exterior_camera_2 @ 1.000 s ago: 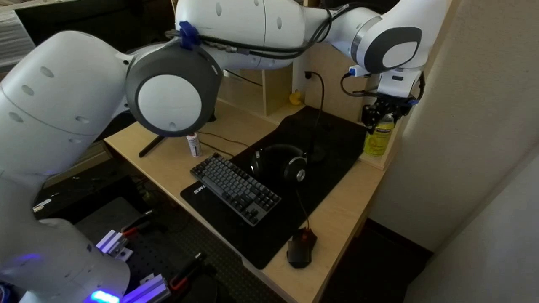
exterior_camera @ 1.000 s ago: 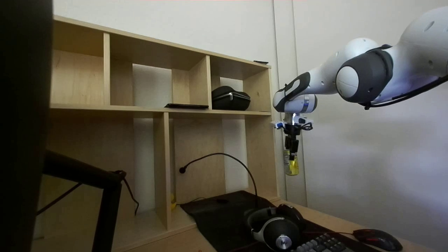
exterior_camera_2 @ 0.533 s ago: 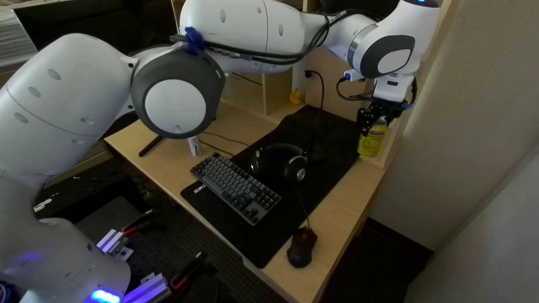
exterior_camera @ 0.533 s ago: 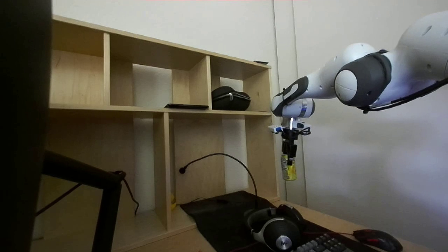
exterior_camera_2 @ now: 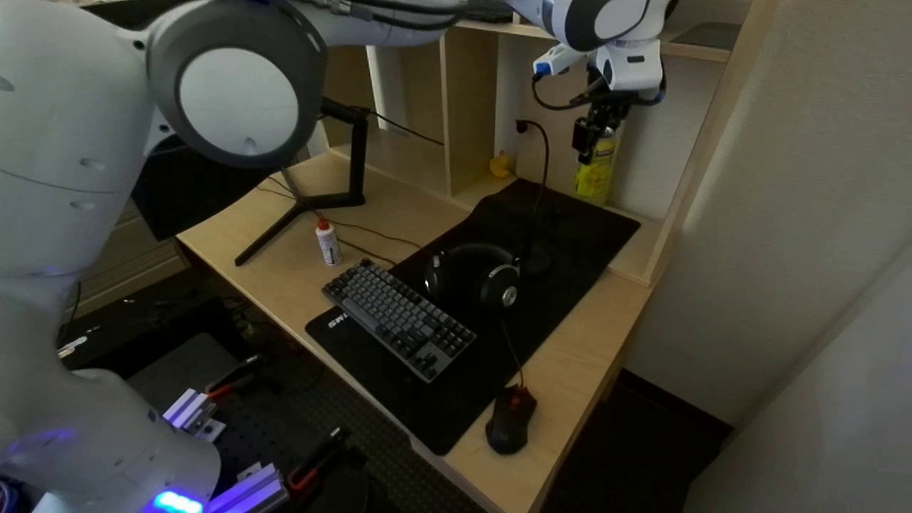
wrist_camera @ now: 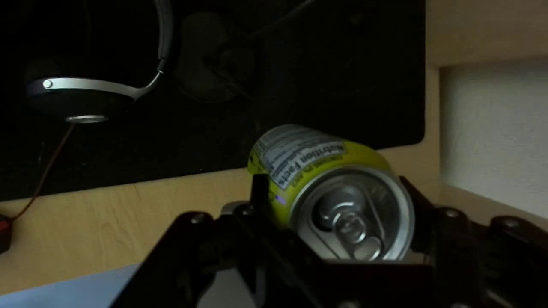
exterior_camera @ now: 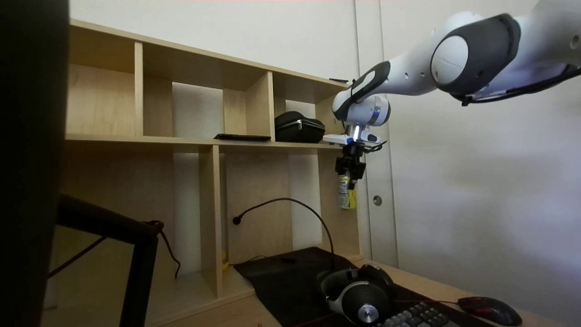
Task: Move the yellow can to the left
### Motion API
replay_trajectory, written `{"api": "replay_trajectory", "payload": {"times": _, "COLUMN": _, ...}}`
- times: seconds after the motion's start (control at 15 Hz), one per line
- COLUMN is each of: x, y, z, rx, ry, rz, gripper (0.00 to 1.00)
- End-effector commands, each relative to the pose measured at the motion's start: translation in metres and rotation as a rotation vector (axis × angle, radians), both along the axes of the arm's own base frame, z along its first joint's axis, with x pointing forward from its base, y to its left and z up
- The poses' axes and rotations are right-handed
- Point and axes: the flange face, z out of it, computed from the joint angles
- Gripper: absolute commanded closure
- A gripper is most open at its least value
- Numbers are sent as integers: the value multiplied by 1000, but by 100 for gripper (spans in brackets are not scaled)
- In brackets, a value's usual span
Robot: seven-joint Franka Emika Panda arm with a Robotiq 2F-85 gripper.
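Pale walls (exterior_camera: 218,41) and a wooden shelf unit (exterior_camera: 210,218) stand behind a light wood desk (exterior_camera_2: 570,335). On it, a black mat (exterior_camera_2: 456,402) lies under headphones (exterior_camera_2: 499,287) and a keyboard (exterior_camera_2: 399,319), with a dark mouse (exterior_camera_2: 510,422) just beside the mat. Seen in an exterior view, a white and grey robot arm (exterior_camera_2: 239,100) rises from the lower left, bends at a large round joint and stretches across the top to the right. Its wrist turns downward, so the black gripper (wrist_camera: 335,188) points toward the desk. It clasps the yellow can (exterior_camera: 347,198) from both sides near the top; in the wrist view, the silver lid and pull tab face the camera. Nearly upright, the can hangs in the air above the desk, near the right end of the shelf unit in both exterior views.
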Motion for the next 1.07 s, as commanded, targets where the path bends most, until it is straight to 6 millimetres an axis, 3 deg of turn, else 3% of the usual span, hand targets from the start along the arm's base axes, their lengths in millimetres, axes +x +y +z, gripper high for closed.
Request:
{"api": "replay_trajectory", "payload": {"times": 0.0, "x": -40, "y": 21, "z": 37, "rx": 13, "ry": -2, "rz": 203, "gripper": 55}}
{"api": "replay_trajectory", "payload": {"times": 0.27, "x": -85, "y": 17, "z": 66, "rx": -21, "ry": -30, "rz": 419, "gripper": 55}}
{"api": "replay_trajectory", "payload": {"times": 0.33, "x": -52, "y": 16, "z": 60, "rx": -43, "ry": -21, "rz": 325, "gripper": 55}}
{"api": "replay_trajectory", "payload": {"times": 0.4, "x": -59, "y": 14, "z": 67, "rx": -47, "ry": -25, "rz": 335, "gripper": 30}}
{"api": "replay_trajectory", "payload": {"times": 0.53, "x": -59, "y": 14, "z": 69, "rx": -48, "ry": -28, "rz": 328, "gripper": 30}}
{"api": "replay_trajectory", "payload": {"times": 0.6, "x": -57, "y": 16, "z": 64, "rx": -45, "ry": -23, "rz": 329, "gripper": 55}}
{"api": "replay_trajectory", "payload": {"times": 0.8, "x": -62, "y": 46, "z": 53, "rx": 36, "ry": -9, "rz": 513, "gripper": 55}}
{"api": "replay_trajectory", "payload": {"times": 1.0, "x": -86, "y": 73, "z": 52, "rx": 78, "ry": -10, "rz": 670, "gripper": 55}}
